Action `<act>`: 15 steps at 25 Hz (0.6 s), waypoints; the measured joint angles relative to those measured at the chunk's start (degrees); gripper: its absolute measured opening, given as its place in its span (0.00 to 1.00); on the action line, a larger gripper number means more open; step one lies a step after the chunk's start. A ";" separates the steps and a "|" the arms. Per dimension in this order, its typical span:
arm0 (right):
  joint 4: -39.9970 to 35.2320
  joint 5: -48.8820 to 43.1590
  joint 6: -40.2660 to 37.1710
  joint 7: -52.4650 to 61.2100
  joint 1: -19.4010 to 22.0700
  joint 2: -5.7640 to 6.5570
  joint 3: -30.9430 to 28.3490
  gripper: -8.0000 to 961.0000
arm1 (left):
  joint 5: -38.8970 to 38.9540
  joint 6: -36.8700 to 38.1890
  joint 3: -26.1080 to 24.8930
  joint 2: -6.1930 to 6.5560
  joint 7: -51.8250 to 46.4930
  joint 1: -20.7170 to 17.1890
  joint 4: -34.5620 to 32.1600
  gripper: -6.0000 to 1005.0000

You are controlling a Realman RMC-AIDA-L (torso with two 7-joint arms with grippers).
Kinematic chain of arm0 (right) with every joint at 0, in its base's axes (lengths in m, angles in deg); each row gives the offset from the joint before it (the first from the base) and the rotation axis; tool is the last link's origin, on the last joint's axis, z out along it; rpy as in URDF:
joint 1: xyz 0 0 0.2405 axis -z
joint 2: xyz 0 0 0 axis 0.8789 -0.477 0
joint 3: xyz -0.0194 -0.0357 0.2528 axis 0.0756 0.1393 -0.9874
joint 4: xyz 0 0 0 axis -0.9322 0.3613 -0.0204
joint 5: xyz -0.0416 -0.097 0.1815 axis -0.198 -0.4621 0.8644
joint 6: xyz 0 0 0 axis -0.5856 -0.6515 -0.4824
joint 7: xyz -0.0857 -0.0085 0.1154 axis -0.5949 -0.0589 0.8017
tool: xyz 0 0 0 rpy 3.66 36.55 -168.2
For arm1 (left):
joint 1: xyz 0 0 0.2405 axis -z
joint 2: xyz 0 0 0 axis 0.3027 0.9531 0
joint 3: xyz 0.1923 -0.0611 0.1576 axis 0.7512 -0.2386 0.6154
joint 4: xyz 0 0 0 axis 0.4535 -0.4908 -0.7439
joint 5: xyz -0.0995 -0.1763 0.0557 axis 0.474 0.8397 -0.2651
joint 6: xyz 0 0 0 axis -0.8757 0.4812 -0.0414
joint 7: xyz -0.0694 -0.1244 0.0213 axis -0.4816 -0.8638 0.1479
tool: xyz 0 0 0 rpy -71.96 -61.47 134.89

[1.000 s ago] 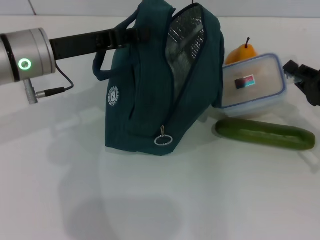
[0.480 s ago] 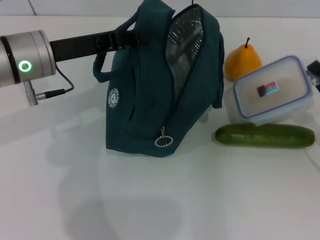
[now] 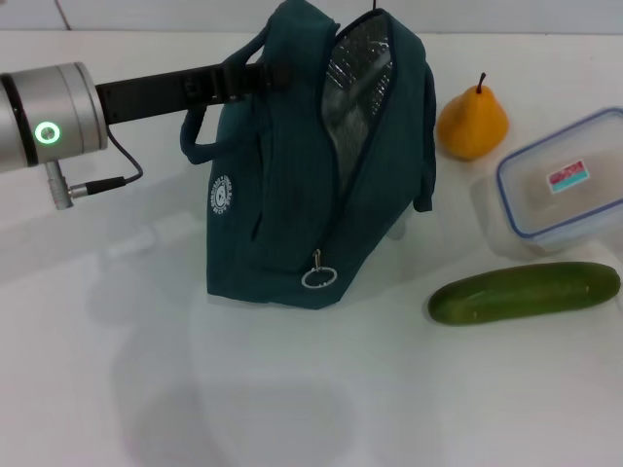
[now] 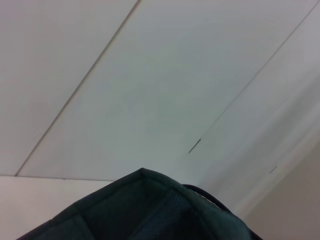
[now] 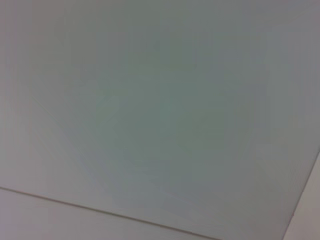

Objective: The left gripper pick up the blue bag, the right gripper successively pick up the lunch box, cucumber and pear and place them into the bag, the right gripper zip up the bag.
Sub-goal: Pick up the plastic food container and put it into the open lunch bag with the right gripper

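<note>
The blue bag [image 3: 282,195] stands upright on the white table, its zip open and the silver lining showing at the top. My left gripper [image 3: 263,73] reaches in from the left and is shut on the bag's cloth near the top; the left wrist view shows only the bag's top edge [image 4: 145,210]. To the right of the bag lie the orange pear [image 3: 472,122], the clear blue-rimmed lunch box [image 3: 560,185] at the picture's right edge, and the green cucumber [image 3: 526,292] in front of it. My right gripper shows in no view.
The zip's ring pull [image 3: 318,274] hangs low on the bag's front. The white table [image 3: 146,370] stretches in front and to the left of the bag. The right wrist view shows only a plain pale surface.
The lunch box has slid right, away from the bag, uncovering the pear. The cucumber shifted right and forward. The right gripper left the picture's right edge. Bag and left arm stayed.
</note>
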 joint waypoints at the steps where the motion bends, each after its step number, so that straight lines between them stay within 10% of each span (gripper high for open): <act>1: 0.05 0.19 -0.05 0.11 0.14 0.00 -0.02 0.11 | 0.00 0.07 0.00 0.01 0.02 -0.01 0.01 0.05; 15: 1.27 4.64 -3.50 0.71 0.79 0.03 -0.75 0.11 | 0.00 0.14 -0.07 0.03 0.55 0.45 1.42 0.05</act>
